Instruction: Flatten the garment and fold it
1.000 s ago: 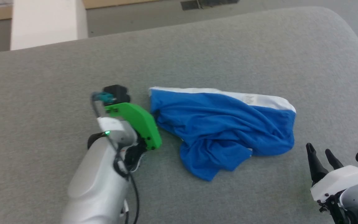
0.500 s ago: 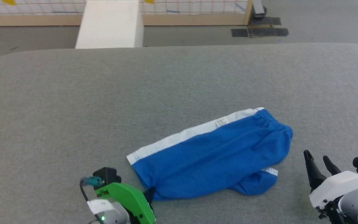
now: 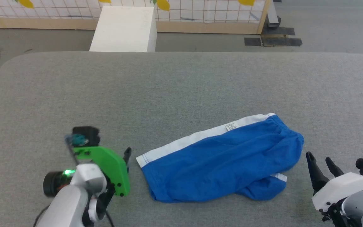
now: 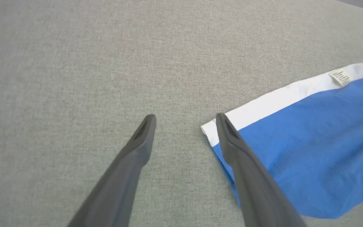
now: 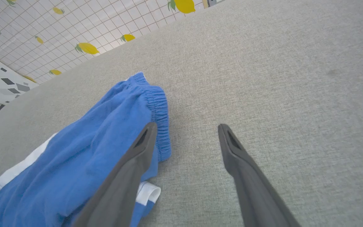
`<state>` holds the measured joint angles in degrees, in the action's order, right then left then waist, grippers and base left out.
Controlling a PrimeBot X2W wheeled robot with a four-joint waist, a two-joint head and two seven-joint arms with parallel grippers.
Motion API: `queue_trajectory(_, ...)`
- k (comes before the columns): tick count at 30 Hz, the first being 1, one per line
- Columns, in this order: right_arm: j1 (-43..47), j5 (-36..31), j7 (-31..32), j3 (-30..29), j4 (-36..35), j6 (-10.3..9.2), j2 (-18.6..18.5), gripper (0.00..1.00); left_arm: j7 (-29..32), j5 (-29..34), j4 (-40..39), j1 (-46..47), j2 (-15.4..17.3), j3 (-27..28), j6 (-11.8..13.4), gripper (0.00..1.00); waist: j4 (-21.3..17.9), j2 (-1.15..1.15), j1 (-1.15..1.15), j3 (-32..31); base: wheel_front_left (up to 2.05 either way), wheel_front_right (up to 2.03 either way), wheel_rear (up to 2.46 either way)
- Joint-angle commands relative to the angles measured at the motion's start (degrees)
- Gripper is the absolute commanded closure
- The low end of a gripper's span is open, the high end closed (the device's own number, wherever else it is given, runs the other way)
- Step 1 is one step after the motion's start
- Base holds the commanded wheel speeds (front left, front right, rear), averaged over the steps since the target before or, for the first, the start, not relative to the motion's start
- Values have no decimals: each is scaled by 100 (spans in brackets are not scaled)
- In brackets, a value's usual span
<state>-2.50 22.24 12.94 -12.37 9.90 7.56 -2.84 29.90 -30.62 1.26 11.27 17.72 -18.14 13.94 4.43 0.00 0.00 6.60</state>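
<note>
The blue garment [image 3: 222, 164] lies long, left to right, on the desk [image 3: 169, 88]. The left gripper [image 4: 184, 118], wide open, is right beside its white corner. The right gripper [image 3: 318, 157] is open too.

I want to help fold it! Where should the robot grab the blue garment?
Probably the white-banded corner of the garment, coming from its left end with the left gripper. That corner lies flat on the grey surface beside the open gripper; the far end is gathered and doubled under.
</note>
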Motion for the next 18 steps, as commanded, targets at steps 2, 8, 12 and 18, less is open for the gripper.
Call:
queue_trajectory(2, -4, 26, 15, 25, -38, -8, -4, 0, 216, 154, 219, 294, 81, -208, -133, 0, -94, 0, 0, 98, 0, 0, 0)
queue_trajectory(8, -109, 12, 4, -11, -69, -8, -4, 0, 640, 251, 802, 726, 73, -606, -418, 0, -286, 0, 0, 288, 0, 0, 0)
queue_trajectory(12, -144, 10, -17, -54, -66, -8, -4, 0, 730, 143, 1093, 723, -15, -655, -456, 0, -372, 0, 0, 370, 0, 0, 0)
queue_trajectory(18, -157, 2, -43, -99, -54, -8, -4, 0, 572, -22, 1294, 707, -135, -590, -494, 100, -390, 0, 0, 434, 0, 0, 0)
